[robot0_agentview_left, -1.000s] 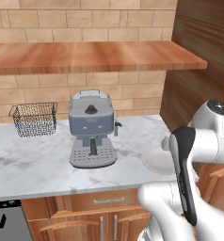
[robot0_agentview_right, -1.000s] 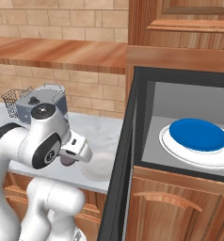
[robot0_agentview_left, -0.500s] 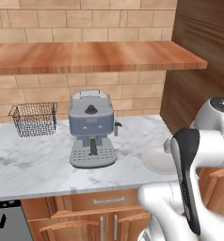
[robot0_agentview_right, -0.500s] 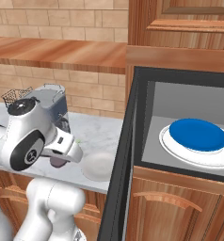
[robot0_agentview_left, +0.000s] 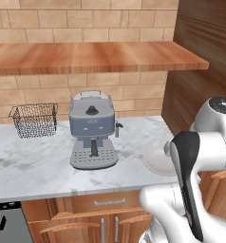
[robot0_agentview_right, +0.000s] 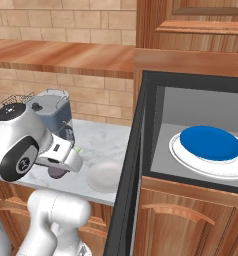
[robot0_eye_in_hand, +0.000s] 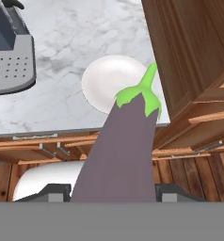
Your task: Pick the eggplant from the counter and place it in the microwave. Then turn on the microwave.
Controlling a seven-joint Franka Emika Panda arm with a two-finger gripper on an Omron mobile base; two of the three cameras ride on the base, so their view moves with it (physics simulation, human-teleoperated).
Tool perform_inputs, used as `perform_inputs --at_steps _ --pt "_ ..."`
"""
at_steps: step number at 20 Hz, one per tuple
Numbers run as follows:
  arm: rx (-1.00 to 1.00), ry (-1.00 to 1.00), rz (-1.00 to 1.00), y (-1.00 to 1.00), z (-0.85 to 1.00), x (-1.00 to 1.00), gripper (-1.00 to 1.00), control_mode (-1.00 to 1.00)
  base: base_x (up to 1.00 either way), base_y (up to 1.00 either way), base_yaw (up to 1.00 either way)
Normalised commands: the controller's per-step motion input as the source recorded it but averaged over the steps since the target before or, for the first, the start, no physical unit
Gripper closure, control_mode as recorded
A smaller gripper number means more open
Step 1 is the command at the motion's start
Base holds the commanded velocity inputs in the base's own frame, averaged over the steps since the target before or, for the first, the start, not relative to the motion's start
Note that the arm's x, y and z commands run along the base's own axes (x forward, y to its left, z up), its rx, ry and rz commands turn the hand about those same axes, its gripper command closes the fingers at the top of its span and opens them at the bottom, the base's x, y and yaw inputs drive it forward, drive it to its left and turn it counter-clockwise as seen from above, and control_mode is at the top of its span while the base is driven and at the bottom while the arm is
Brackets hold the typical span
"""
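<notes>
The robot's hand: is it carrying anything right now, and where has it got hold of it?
Yes. The gripper holds the eggplant by its thick lower body, one dark finger on each side; the green stem end points away from the hand, above the counter's edge.

Arm swings left and up with the vegetable in its grip

In the right base view the white arm's round joint sits further left and higher than a second ago, uncovering more of the blue-grey coffee machine on the marbled counter (robot0_agentview_right: 98, 142); the dark purple eggplant (robot0_agentview_right: 56, 172) rides along, clamped in the gripper (robot0_agentview_right: 66, 162).
</notes>
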Motion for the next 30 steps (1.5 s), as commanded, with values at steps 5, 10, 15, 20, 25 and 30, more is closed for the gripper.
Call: perform_inputs --at_steps 5,10,15,20,25,30 --pt "0.00 0.00 0.00 0.00 0.00 0.00 1.00 -1.00 0.00 0.00 0.00" --pt "0.00 0.00 0.00 0.00 0.00 0.00 1.00 -1.00 0.00 0.00 0.00" --pt "0.00 0.00 0.00 0.00 0.00 0.00 1.00 1.00 0.00 0.00 0.00" --pt "0.00 0.00 0.00 0.00 0.00 0.00 1.00 1.00 -0.07 0.00 0.00" --pt "0.00 0.00 0.00 0.00 0.00 0.00 1.00 1.00 -0.48 0.00 -0.01" --pt "0.00 0.00 0.00 0.00 0.00 0.00 1.00 1.00 -0.59 0.02 0.00"
